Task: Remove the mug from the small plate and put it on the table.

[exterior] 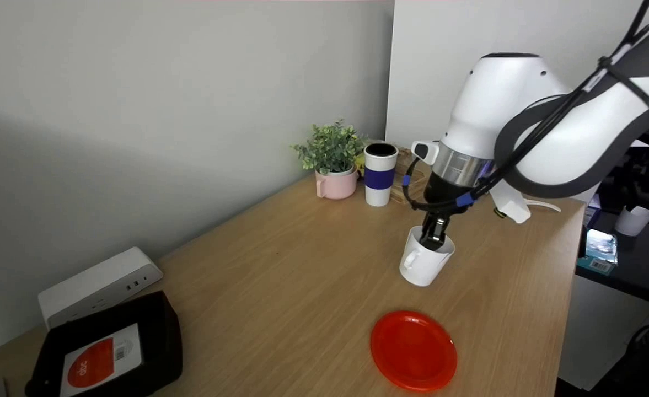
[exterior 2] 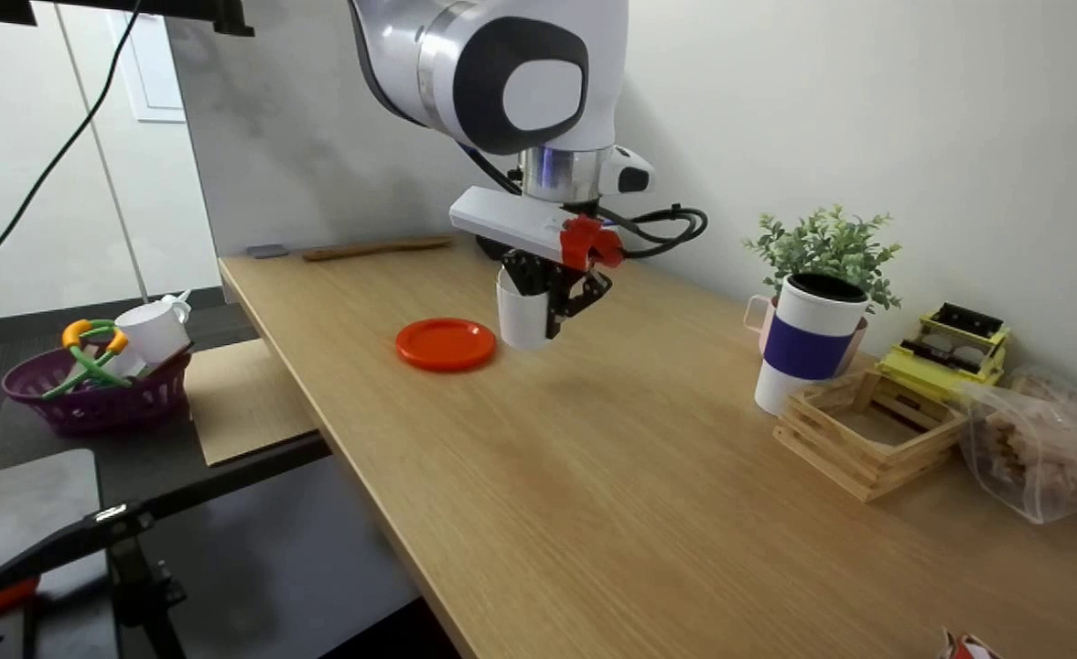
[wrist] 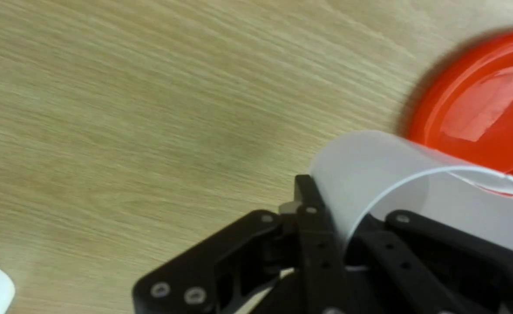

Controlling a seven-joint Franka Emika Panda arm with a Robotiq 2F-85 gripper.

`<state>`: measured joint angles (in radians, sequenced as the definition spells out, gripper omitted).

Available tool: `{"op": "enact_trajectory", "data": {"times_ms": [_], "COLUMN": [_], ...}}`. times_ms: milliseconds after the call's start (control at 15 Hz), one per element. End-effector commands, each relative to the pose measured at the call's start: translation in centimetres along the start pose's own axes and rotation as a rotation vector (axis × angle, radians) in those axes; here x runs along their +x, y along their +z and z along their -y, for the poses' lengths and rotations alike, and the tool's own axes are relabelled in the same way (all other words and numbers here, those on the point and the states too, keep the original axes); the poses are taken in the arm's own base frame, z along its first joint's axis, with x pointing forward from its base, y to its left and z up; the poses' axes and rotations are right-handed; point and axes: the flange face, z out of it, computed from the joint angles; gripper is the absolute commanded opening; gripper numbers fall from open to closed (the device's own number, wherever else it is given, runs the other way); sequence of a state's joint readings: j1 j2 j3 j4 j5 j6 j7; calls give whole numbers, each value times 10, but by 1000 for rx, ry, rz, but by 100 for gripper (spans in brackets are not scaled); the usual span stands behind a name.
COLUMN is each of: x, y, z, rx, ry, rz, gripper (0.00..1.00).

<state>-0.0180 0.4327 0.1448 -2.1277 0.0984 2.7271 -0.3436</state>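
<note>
Pale grey wall [exterior: 192,110] behind light-brown wooden table [exterior: 280,286]; white-and-dark arm [exterior: 500,105] over it.

Gripper [wrist: 335,205]: blk, 2-finger, clamped on mug's side; 1 finger inside the mouth, 1 outside.

Mug [exterior: 422,267]: wht, plain, w/ handle. At the fingertips, sl. tilted; appears held above table, apart fr. plate.

Small plate [exterior 2: 446,345]: red, round, flat on table; nr. gripper, lower than mug.

Containers, by place fr. gripper:

Tall cup [exterior: 379,179]: wht w/ blue band, dark top; upright, on table, well apart fr. gripper.

Pot [exterior: 337,186]: pink, w/ green plant [exterior: 332,148] in it; beside tall cup, same side of gripper.

Crate [exterior 2: 911,458]: wood; beside tall cup, well apart fr. gripper.

Bag [exterior 2: 1041,448]: clear, brownish contents, can't ID; just beside crate.

Box [exterior: 167,347]: blk, far fr. gripper; holds card [exterior: 130,341], wht w/ red disc, mkd "abc". Wht power strip [exterior: 101,286] just beside.

Basket [exterior 2: 99,414]: purple, off table, lower than gripper, well apart; holds wht vessel [exterior 2: 154,331], green-and-orange item [exterior 2: 90,373]; rest unclear.
</note>
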Motion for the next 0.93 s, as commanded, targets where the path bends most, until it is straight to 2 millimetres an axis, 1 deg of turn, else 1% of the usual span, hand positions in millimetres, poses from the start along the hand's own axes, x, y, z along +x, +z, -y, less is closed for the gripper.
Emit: {"op": "enact_trajectory", "data": {"times_ms": [0, 333, 600, 867], "x": [26, 42, 47, 51], "y": [23, 35, 33, 32], "z": [-7, -12, -17, -18], "rx": [52, 51, -17, -25], "ry": [-20, 8, 138, 190], "rz": [36, 61, 36, 43], "gripper": [0, 0, 0, 0]}}
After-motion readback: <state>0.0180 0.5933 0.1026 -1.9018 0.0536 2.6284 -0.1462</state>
